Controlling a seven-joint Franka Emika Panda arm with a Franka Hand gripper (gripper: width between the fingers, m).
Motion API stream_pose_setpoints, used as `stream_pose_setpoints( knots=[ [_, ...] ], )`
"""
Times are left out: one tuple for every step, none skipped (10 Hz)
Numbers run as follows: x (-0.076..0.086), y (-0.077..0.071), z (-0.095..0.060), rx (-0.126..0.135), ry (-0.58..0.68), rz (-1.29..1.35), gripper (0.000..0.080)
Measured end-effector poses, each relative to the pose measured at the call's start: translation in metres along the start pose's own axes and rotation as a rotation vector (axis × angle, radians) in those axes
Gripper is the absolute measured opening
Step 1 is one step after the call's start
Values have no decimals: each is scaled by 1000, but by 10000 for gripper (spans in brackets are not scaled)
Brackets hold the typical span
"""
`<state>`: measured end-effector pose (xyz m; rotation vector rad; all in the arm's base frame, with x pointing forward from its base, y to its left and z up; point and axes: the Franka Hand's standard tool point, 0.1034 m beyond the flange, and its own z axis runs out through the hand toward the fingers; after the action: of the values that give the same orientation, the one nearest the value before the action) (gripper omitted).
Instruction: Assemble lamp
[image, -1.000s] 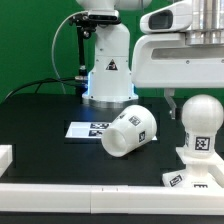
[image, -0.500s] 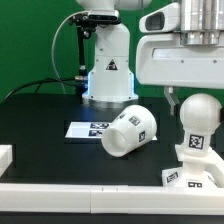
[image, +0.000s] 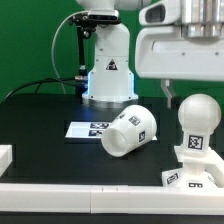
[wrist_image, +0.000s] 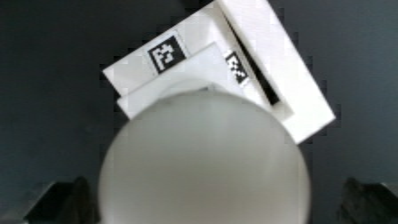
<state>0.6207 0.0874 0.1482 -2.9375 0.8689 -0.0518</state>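
Note:
The round-headed bulb (image: 200, 120) stands upright on the flared base (image: 190, 172) at the exterior view's right. The tapered shade (image: 128, 131) lies on its side on the black table, mid-scene. My gripper (image: 198, 100) hangs just above the bulb's head, open, with one finger (image: 172, 102) showing beside the head and apart from it. In the wrist view the bulb (wrist_image: 196, 150) fills the middle, the tagged base (wrist_image: 222, 60) shows beyond it, and my gripper (wrist_image: 210, 205) straddles the head with dark fingers (wrist_image: 64, 200) off both sides.
The marker board (image: 88, 128) lies flat behind the shade. The robot's white pedestal (image: 107, 70) stands at the back. A white rail (image: 70, 190) runs along the table's front edge, with a white block (image: 5, 155) at the exterior view's left.
My gripper has risen a little above the bulb. The bulb and base have turned and shifted slightly left; the shade has not moved.

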Motion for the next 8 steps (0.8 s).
stream_pose_setpoints(
  knots=[
    [4, 5, -15, 8, -1, -43, 697],
    [3, 6, -13, 8, 2, -29, 698],
    [2, 6, -9, 4, -2, -32, 698],
    [2, 6, -10, 4, -1, -31, 698],
    [3, 8, -10, 6, -1, -44, 698],
    [3, 25, -11, 29, -5, -100, 698],
    [0, 50, -16, 41, -20, -116, 698],
    [-1, 73, -21, 44, -27, -150, 698]
  ],
)
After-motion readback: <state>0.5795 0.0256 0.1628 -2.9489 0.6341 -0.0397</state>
